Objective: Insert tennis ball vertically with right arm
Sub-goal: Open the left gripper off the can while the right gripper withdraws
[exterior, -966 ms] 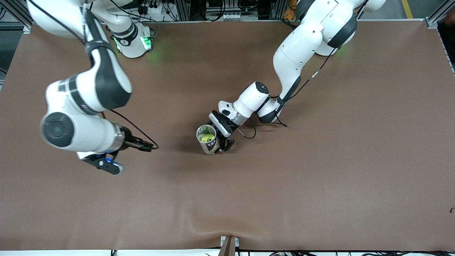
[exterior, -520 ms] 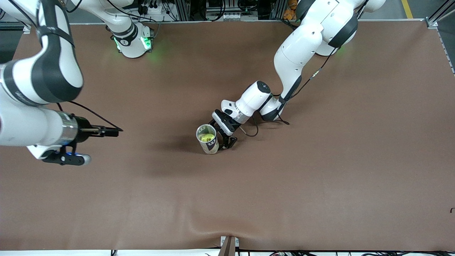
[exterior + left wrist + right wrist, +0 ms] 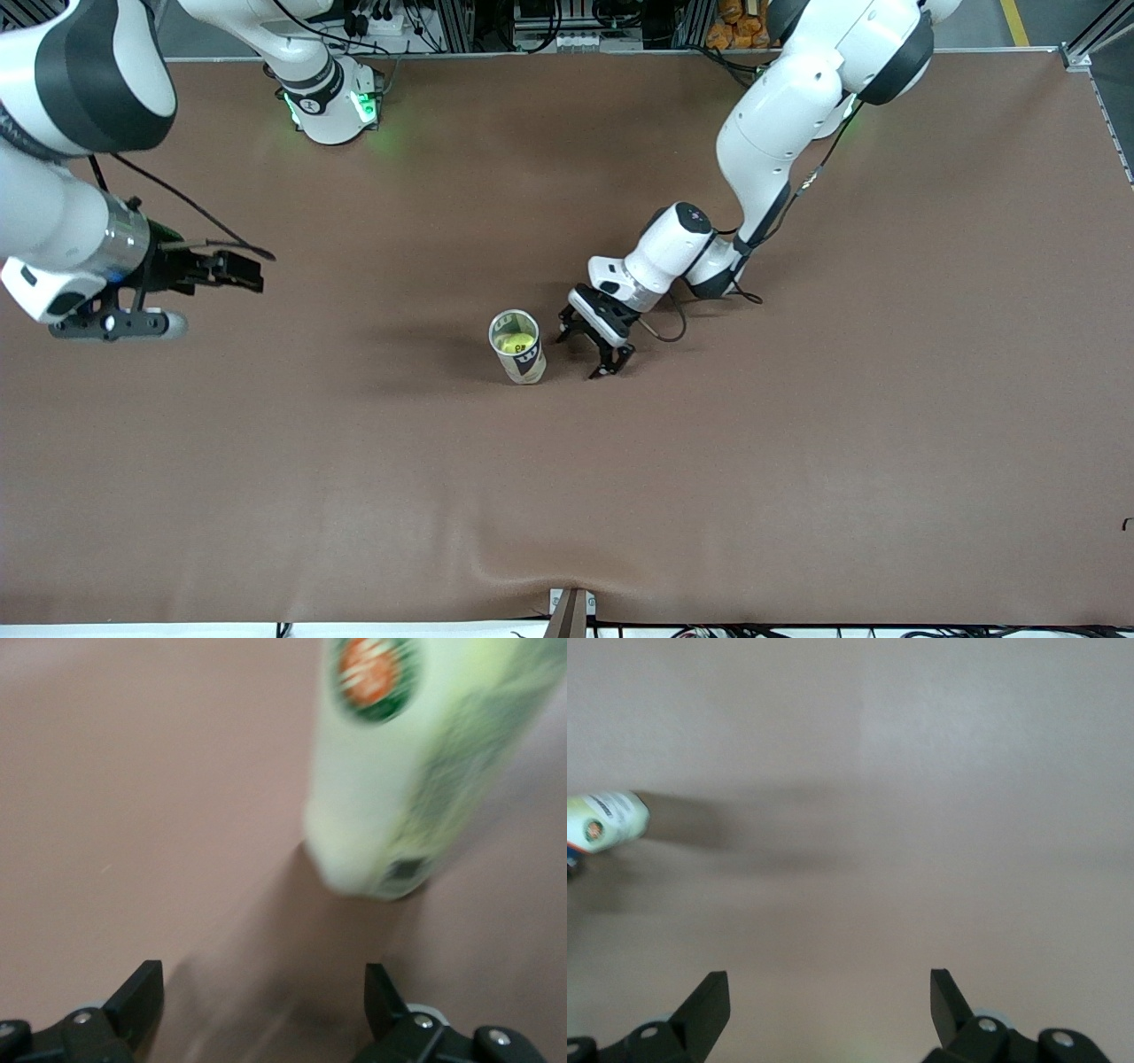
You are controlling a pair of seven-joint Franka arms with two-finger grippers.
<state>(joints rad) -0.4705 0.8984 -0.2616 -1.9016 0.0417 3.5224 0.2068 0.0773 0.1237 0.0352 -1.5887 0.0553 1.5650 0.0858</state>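
Front view: a wide brown bench (image 3: 797,461) fills the scene, with both white arms reaching out from their bases along its top edge. The right arm (image 3: 62,115) is raised over its own end of the bench, its black right gripper (image 3: 232,268) up in the air with nothing in it; the right wrist view shows its two fingers (image 3: 709,1005) spread wide over bare brown surface. The left arm (image 3: 780,124) bends down toward the middle of the bench, where the left gripper (image 3: 589,350) sits low just beside an upright ball can (image 3: 516,346), toward the left arm's end of the bench from it and clear of its wall. Its fingers are spread wide and hold nothing; the left wrist view shows both fingers (image 3: 137,997) apart, with the can's pale wall and round red and green label (image 3: 390,771) standing a little ahead of them and not between them. The can stands open end up near the centre of the bench, its shadow falling toward the right arm's end. Inside it, seen through the open mouth, lies the yellow-green tennis ball (image 3: 514,339), below the rim.
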